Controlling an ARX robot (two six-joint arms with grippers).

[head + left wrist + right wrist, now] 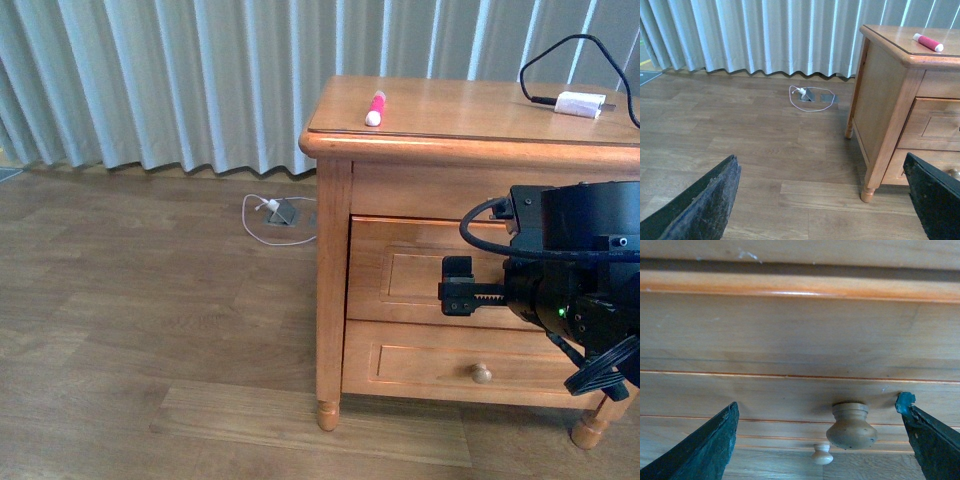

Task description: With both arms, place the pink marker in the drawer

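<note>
1. The front view takes in most of the nightstand (335, 260). The pink marker (376, 108) lies on its top near the front left corner, white end toward the edge. A white charger (580, 104) with a black cable lies well apart at the far right.
2. Only that view shows my right arm (580, 270) from outside. My right end effector (457, 287) is level with the drawer (420, 275), below the top where the marker lies.
3. Only the right wrist view shows the larger knob (851, 426) close up. My right end effector (819, 405) is spread wide and holds nothing. The knob sits between the fingers (715, 440), touching neither, and the smaller knob (822, 454) shows just beyond it.
4. The left wrist view shows the nightstand's side and the marker (928, 42) on top. My left end effector (820, 159) is spread wide and empty over the floor (740, 135), well apart from the marker.
5. A white cord (810, 96) lies looped on the floor by the curtain (765, 35).
</note>
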